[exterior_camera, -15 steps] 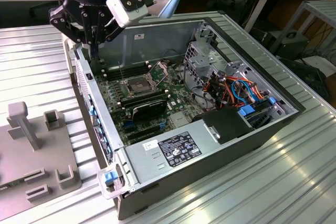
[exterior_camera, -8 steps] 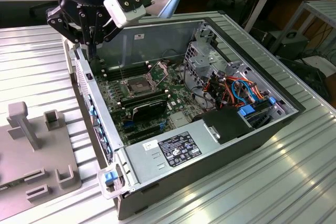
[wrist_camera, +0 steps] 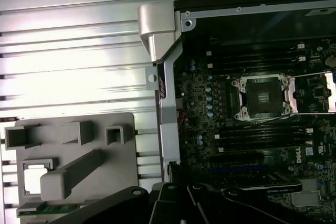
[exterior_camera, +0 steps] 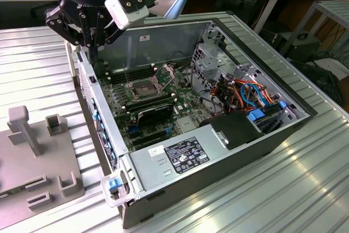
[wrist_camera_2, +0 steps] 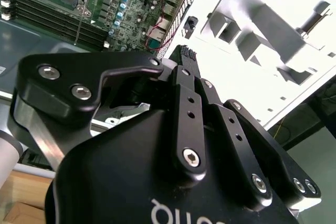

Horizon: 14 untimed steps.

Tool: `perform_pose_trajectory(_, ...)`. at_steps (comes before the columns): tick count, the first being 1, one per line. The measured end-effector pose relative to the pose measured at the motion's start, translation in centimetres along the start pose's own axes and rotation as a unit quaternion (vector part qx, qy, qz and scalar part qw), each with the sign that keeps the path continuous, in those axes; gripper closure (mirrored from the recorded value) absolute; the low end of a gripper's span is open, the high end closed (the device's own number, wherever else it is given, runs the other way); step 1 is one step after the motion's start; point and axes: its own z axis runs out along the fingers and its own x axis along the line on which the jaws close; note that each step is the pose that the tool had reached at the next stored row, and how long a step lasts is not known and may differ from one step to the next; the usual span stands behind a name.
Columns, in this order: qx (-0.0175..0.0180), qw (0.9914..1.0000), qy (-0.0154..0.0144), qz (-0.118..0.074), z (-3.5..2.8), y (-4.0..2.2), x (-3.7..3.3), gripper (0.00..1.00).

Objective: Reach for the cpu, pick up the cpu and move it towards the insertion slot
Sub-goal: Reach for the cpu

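**Item: arm at open computer case, cpu pick-up not yet made**

- Gripper: hangs over the far left corner of the case in the exterior view, pointing down. In the second wrist view its fingertips stand together, and nothing can be seen pinched between them.
- Cpu: by my reading it is the pale flat square in a pocket of the grey fixture. A grey bar of that fixture partly covers it. It sits outside the case and apart from the gripper.
- Key relation: the fixture lies on the ribbed table, to the exterior view's left of the case and nearer than the gripper. From the gripper, the cpu therefore lies left and near, while the slot lies right, inside the case. The chip is square, so it has no long axis to line up with. There is one arm only.
- Slot: a dark square socket in a silver frame on the green motherboard. It looks empty.
- Writing: a black-and-white printed label sits on the near box of the case. Its text is not recorded here.
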Motion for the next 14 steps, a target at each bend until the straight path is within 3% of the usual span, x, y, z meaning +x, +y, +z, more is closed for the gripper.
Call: perform_pose_trajectory(14, 0.0002, 1.00000, 0.0030, 0.000, 0.08, -0.06, 0.69, 0.89)
